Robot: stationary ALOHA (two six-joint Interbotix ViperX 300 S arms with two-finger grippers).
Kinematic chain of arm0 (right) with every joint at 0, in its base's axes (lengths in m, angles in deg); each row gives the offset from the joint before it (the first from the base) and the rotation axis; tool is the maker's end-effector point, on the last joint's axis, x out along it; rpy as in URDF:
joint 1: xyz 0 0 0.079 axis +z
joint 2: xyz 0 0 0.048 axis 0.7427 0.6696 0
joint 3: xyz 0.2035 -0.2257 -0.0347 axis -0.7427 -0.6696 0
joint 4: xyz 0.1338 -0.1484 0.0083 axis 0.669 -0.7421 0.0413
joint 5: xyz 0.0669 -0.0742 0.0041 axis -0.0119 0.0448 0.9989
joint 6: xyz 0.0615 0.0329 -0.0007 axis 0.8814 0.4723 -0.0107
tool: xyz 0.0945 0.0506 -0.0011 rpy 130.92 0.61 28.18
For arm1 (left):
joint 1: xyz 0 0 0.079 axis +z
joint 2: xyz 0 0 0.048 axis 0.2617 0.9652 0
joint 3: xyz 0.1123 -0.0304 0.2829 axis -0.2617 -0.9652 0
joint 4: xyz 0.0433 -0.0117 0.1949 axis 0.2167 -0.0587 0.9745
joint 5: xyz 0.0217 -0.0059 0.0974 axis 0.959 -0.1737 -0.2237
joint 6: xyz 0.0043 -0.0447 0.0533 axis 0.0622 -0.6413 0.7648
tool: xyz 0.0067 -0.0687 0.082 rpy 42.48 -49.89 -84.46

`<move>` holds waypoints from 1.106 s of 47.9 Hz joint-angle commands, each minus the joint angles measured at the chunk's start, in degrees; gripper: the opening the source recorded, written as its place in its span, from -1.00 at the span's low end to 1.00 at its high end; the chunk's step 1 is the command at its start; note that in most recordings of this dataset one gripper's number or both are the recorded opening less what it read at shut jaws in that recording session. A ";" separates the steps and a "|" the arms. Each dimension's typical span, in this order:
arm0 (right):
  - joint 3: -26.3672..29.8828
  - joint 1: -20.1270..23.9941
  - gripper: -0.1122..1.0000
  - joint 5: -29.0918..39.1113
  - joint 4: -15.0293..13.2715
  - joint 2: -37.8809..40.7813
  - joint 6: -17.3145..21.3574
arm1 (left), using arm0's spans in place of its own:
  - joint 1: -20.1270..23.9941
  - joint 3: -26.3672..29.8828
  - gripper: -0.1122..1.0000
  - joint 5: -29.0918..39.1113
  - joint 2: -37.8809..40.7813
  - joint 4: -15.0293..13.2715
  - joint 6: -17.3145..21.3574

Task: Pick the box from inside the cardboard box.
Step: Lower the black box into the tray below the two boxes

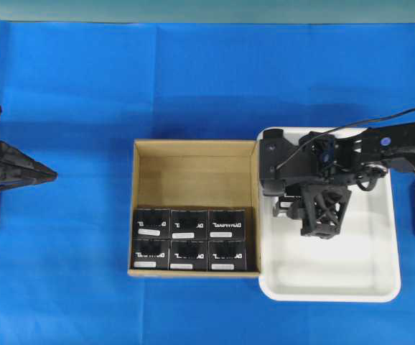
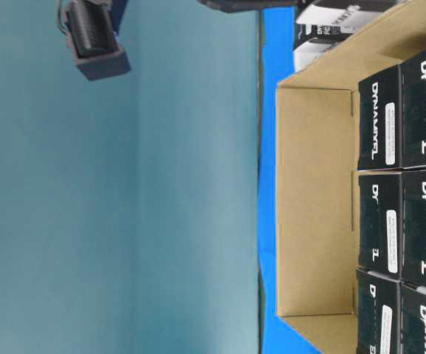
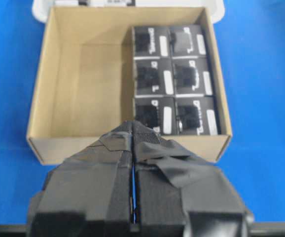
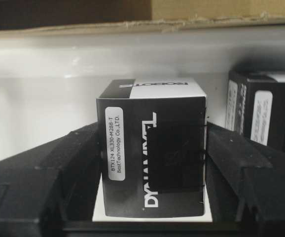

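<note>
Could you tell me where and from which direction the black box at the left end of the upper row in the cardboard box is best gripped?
Come straight down on that box and pinch its upper and lower faces, probably. The carton wall and its neighbour crowd left and right; bare cardboard floor lies above.

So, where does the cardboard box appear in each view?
Overhead: cardboard box at centre, left of white tray.
Table-level: cardboard box in right half, seen sideways.
Left wrist: cardboard box upper middle, beyond left gripper.
Right wrist: cardboard box only a brown strip at top.
Shared landmark: white tray beside it, overhead and both wrist views.
</note>
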State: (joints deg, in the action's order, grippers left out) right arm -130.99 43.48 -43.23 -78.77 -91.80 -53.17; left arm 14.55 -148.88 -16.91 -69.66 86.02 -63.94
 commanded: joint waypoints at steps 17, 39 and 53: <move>-0.26 0.09 0.33 -1.32 0.18 2.20 0.18 | -0.09 1.49 -0.89 -0.35 0.44 0.09 -0.09; -0.44 0.18 0.77 -3.52 0.18 4.04 0.35 | -0.09 1.58 -0.89 -0.35 0.44 0.18 -0.09; -0.44 0.18 0.82 -3.96 0.18 4.04 0.44 | -0.09 1.58 -0.89 -0.53 0.44 0.09 -0.09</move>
State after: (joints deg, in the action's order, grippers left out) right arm -131.61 43.48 -47.01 -78.77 -87.93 -52.82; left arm 14.55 -148.88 -16.91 -69.66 86.02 -63.94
